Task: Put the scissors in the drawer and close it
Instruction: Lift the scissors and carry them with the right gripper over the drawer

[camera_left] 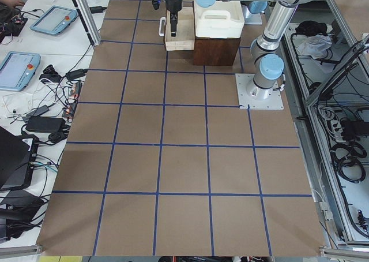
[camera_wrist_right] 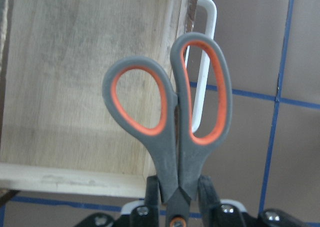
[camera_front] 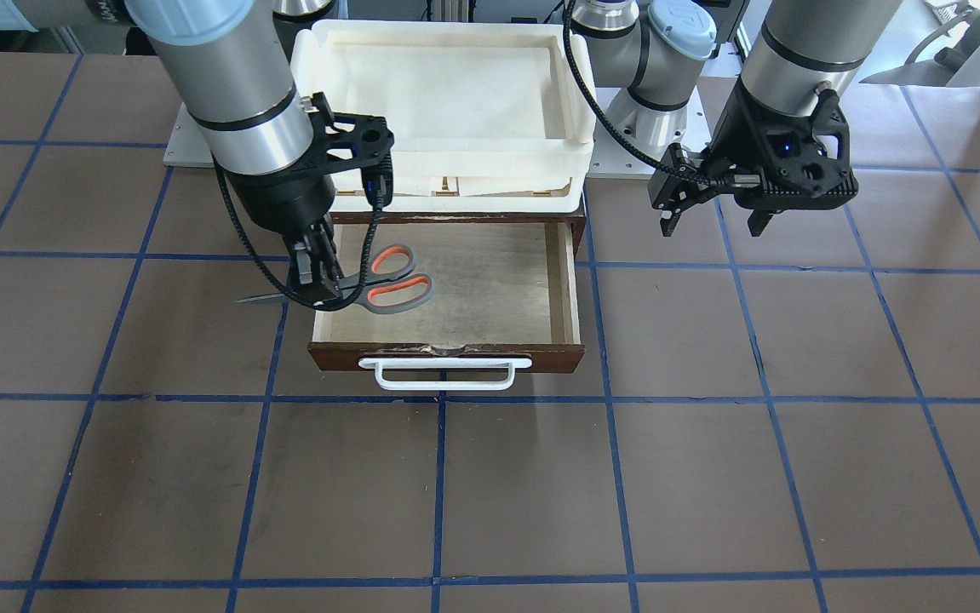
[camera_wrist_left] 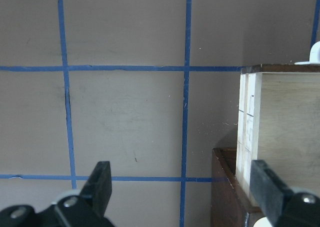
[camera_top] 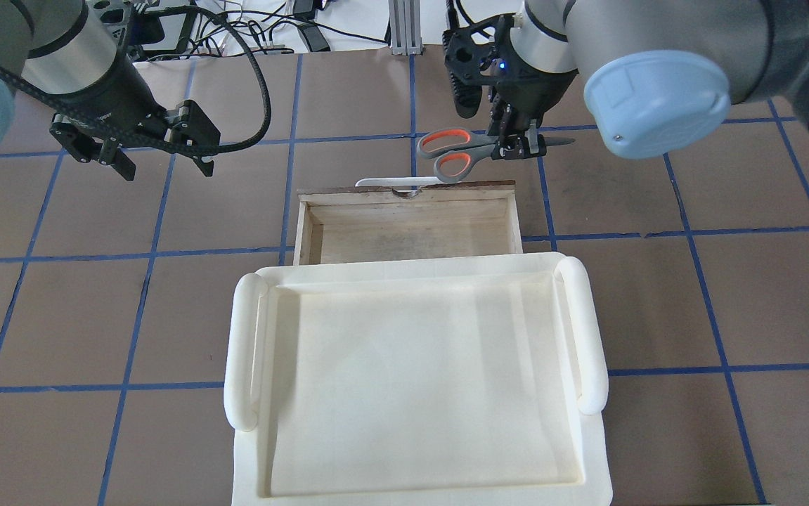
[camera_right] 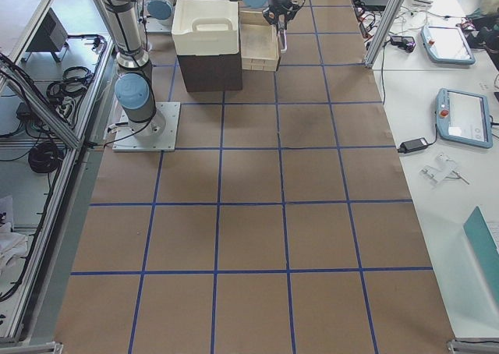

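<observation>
The step in hand is getting the scissors (camera_wrist_right: 172, 157) down into the open drawer (camera_front: 472, 289), and the carry is only partly there. The right jaws are clamped tight on the scissors close to the pivot. They hold them level and raised above the drawer's corner, where its right side wall meets its dark brown front (camera_front: 541, 356). From the wrist view, 1 finger loop hangs over the drawer's plywood floor and the other over the front rim and the white bar handle (camera_front: 447, 384). In the front-facing view the blades poke out past the drawer's right wall, over the bench (camera_front: 711, 477). Letting go here would probably leave them straddling a wall or tipping outside. The better move looks to be a shift toward the drawer's middle until both loops and the blade tips sit inside all 4 walls. A straight descent should follow, releasing only when the scissors are just above the floor so they land flat. Flat matters, I judge, because the tray is shallow and has to slide back under the cabinet that carries the cream-white tray (camera_top: 415, 393) behind the drawer. The drawer holds nothing else, so there is room to place them. The left jaws hang spread wide and empty off the drawer's left side, well apart from it. They could be used for the closing push against the drawer's front.
</observation>
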Robot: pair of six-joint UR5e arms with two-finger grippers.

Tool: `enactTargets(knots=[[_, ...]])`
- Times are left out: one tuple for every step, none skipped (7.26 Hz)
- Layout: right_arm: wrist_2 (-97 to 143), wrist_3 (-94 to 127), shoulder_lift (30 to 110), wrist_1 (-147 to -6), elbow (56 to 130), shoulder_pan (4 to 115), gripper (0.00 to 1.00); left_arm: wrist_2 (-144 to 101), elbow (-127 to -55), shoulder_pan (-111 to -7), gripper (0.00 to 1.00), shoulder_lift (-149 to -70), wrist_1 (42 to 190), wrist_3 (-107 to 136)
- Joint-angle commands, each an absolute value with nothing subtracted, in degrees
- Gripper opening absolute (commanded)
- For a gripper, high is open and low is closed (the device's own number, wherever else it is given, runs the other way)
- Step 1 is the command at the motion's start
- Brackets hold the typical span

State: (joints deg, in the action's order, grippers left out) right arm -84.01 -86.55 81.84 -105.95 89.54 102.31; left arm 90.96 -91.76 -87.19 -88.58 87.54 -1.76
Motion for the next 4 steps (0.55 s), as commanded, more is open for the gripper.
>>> enactTargets(knots=[[-84.0,-78.4,79.1,-107.1,89.6,109.2,0.04,91.0,-91.8,-87.2,1.00,-88.6,87.5,-1.8],[-84.0,-75.8,77.8,-107.2,89.9,111.6,0.04,91.0,-91.8,-87.2,1.00,-88.6,87.5,-1.8],[-84.1,-75.7,76.0,-107.4,89.9,112.8,0.04,91.0,-91.8,-87.2,1.00,-88.6,87.5,-1.8],[-84.0,-75.6,75.2,-107.4,90.0,113.1,0.04,91.0,-91.8,-87.2,1.00,-88.6,87.5,-1.8]])
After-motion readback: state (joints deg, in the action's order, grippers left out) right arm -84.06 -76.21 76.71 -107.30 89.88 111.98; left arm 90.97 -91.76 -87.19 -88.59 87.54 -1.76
